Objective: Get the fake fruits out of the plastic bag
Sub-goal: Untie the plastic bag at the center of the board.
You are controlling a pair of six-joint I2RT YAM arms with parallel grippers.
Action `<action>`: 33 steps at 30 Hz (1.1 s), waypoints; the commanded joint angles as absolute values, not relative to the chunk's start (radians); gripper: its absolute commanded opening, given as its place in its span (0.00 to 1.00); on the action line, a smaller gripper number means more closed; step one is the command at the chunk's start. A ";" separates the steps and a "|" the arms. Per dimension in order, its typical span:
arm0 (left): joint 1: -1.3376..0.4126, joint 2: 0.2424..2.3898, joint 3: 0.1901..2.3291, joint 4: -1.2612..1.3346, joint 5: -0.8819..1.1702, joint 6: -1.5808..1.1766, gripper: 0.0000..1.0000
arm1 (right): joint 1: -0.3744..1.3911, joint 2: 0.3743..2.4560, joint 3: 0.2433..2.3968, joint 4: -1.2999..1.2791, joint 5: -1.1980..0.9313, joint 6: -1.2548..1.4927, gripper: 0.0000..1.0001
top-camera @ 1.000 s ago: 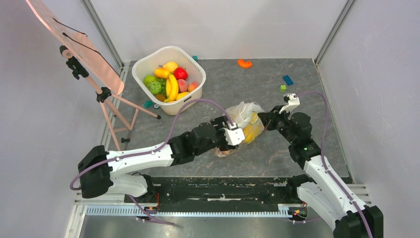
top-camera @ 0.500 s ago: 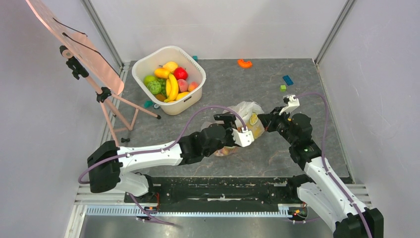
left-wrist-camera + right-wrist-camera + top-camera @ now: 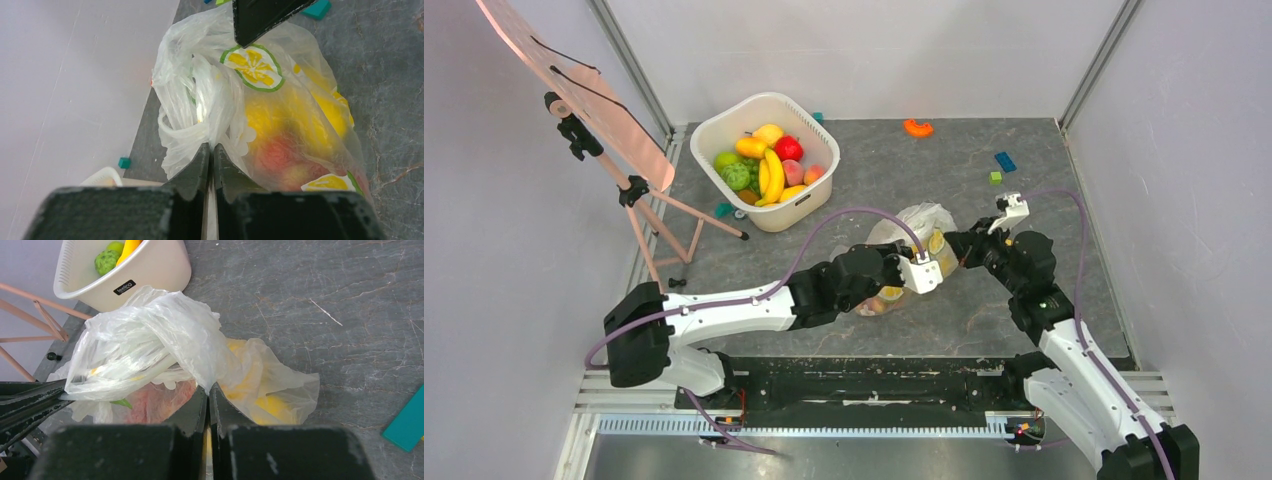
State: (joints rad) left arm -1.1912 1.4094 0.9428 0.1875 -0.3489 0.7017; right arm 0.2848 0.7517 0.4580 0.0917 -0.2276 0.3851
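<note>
Plastic bag (image 3: 912, 222) sat, seen from above, between the grippers; the left gripper (image 3: 922, 272) had slid right, nearer the right gripper (image 3: 961, 250). Left wrist: jaws clamped on bunched film, fruits (image 3: 280, 145) still inside. Right wrist: jaws pinching film too; I'd judge the mouth not yet opened.

The clear, crinkled plastic bag (image 3: 916, 228), printed with 2 lemon slices, sits bunched up near the white tub (image 3: 796, 213), to its front right, with yellow and red-pink fake fruits (image 3: 280, 150) inside.
</note>
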 commanded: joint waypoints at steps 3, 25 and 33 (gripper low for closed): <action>-1.168 1.344 0.934 0.239 -0.343 0.611 0.02 | 0.284 0.711 0.443 0.092 -0.173 0.382 0.00; -0.984 0.971 0.509 0.542 -0.083 0.224 0.02 | 0.284 0.600 0.397 0.161 -0.188 0.255 0.50; -0.975 1.000 0.548 0.536 -0.032 0.219 0.02 | 0.285 0.497 0.350 0.310 -0.416 -0.244 0.73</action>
